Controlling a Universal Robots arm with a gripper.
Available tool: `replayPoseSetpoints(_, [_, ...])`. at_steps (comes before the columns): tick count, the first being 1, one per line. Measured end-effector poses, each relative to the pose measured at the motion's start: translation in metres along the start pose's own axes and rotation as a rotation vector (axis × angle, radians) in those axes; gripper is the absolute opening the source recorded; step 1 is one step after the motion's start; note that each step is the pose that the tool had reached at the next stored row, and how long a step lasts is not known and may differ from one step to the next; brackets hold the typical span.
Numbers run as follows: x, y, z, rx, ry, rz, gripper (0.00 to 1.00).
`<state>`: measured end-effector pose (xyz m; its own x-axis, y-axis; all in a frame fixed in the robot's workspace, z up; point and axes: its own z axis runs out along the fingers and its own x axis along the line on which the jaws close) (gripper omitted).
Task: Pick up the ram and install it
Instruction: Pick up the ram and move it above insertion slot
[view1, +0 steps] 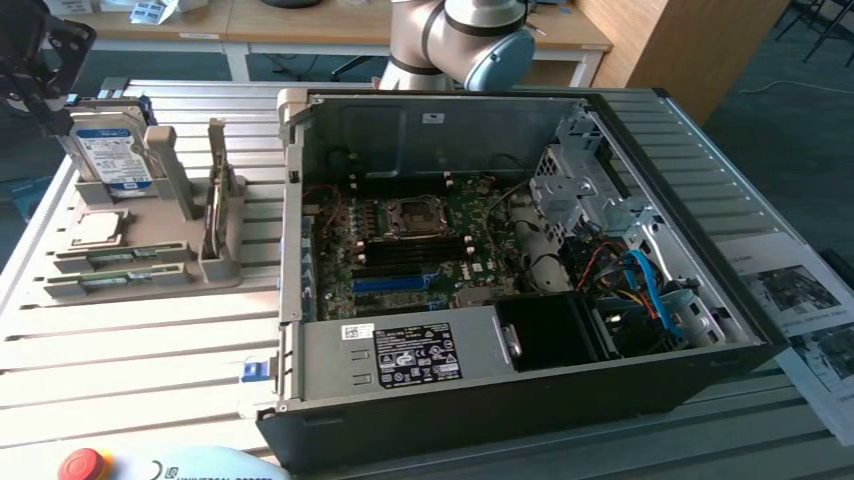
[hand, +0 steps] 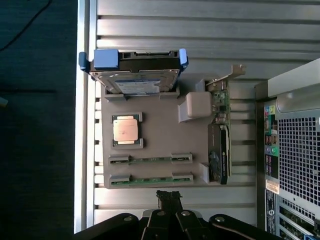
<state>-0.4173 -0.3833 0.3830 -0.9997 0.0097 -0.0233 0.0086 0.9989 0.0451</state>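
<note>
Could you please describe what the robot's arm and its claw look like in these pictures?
The arm is made of rounded silver-grey tube segments, with a pale blue round cap on one joint. The claw is black, built from flat linkage bars joined by small silver pivot pins. A small marking can be made out on the blue cap, and a dark cable-like line along the arm.

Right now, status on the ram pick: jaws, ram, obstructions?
Gripper jaws shut, holding nothing. Ram lies in grey holder, second stick alongside, neither touched. Nothing between gripper and ram.
</note>
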Motion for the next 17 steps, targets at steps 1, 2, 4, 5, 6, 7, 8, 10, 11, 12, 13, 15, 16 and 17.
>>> replayPoseSetpoints(1, [0.0, 0.0, 0.0, -0.0002, 0.0005, -0.012, 0.1])
replayPoseSetpoints(2, [0.0, 0.0, 0.0, -0.0005, 0.0011, -0.024, 0.1])
replayPoseSetpoints(4, [0.0, 0.0, 0.0, -0.001, 0.0022, -0.047, 0.1])
replayPoseSetpoints(5, [0.0, 0.0, 0.0, -0.0014, 0.0027, -0.06, 0.1])
replayPoseSetpoints(6, [0.0, 0.0, 0.0, -0.0017, 0.0033, -0.073, 0.1])
replayPoseSetpoints(7, [0.0, 0.0, 0.0, -0.0019, 0.0038, -0.085, 0.1])
replayPoseSetpoints(8, [0.0, 0.0, 0.0, -0.0022, 0.0044, -0.097, 0.1])
replayPoseSetpoints(10, [0.0, 0.0, 0.0, -0.0028, 0.0054, -0.12, 0.1])
replayPoseSetpoints(11, [0.0, 0.0, 0.0, -0.0031, 0.006, -0.133, 0.1])
replayPoseSetpoints(12, [0.0, 0.0, 0.0, -0.0034, 0.0066, -0.145, 0.1])
replayPoseSetpoints(13, [0.0, -0.0001, 0.0, -0.0036, 0.0071, -0.158, 0.1])
replayPoseSetpoints(15, [0.0, -0.0001, 0.0, -0.0042, 0.0082, -0.181, 0.1])
replayPoseSetpoints(16, [0.0, -0.0001, 0.0, -0.0045, 0.0087, -0.193, 0.1])
replayPoseSetpoints(17, [0.0, -0.0001, 0.0, -0.0047, 0.0092, -0.204, 0.1])
